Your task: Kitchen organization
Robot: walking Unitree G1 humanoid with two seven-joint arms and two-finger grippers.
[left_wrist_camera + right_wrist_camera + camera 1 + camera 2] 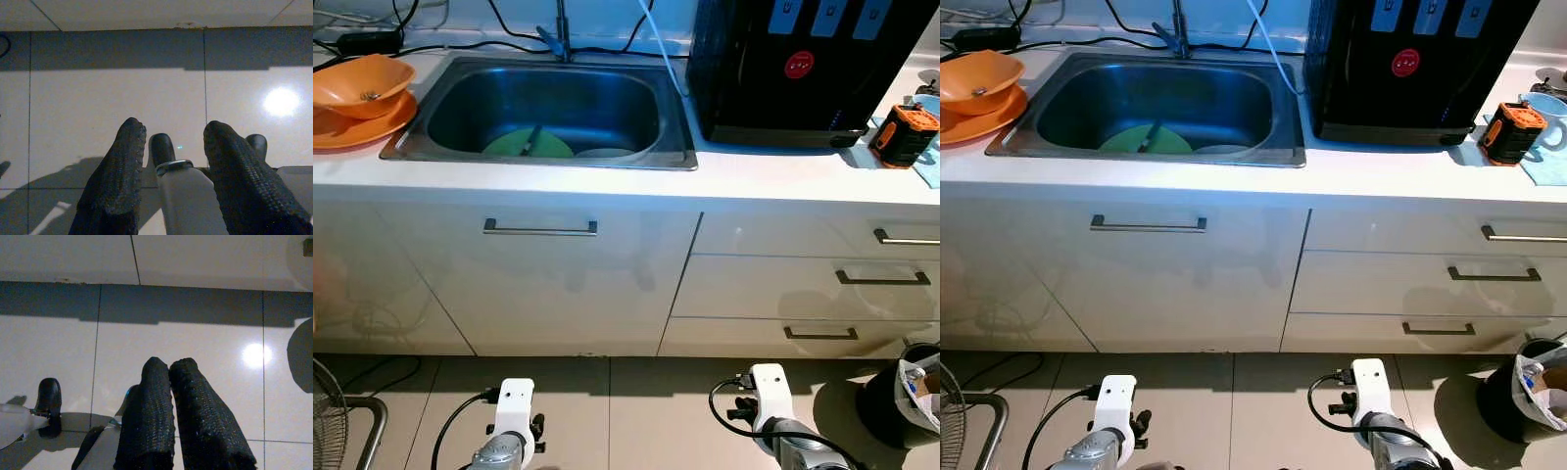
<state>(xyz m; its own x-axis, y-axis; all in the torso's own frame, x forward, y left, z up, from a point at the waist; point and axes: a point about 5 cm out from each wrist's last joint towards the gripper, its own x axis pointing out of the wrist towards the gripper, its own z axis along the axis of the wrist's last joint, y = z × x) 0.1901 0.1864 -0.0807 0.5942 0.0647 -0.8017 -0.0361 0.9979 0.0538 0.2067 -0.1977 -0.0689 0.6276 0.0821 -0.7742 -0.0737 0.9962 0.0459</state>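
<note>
A steel sink [675,157] is set in the white counter [607,181]. Inside it lie a green plate [509,145] with a dark utensil [530,140] across it and a white dish [604,153]. At the counter's left an orange bowl [360,83] rests on an orange plate [352,129]. Both arms hang low over the tiled floor, the left arm [512,416] and the right arm [771,397]. My left gripper [174,129] is open with nothing between its fingers. My right gripper [169,364] is shut and empty.
A black water dispenser [793,69] stands right of the sink, with an orange and black device [905,135] and a blue cloth [930,162] beyond it. Below are a cabinet door handle [540,228] and several drawers [813,284]. A bin [901,392] stands at floor right, a fan [337,421] at floor left.
</note>
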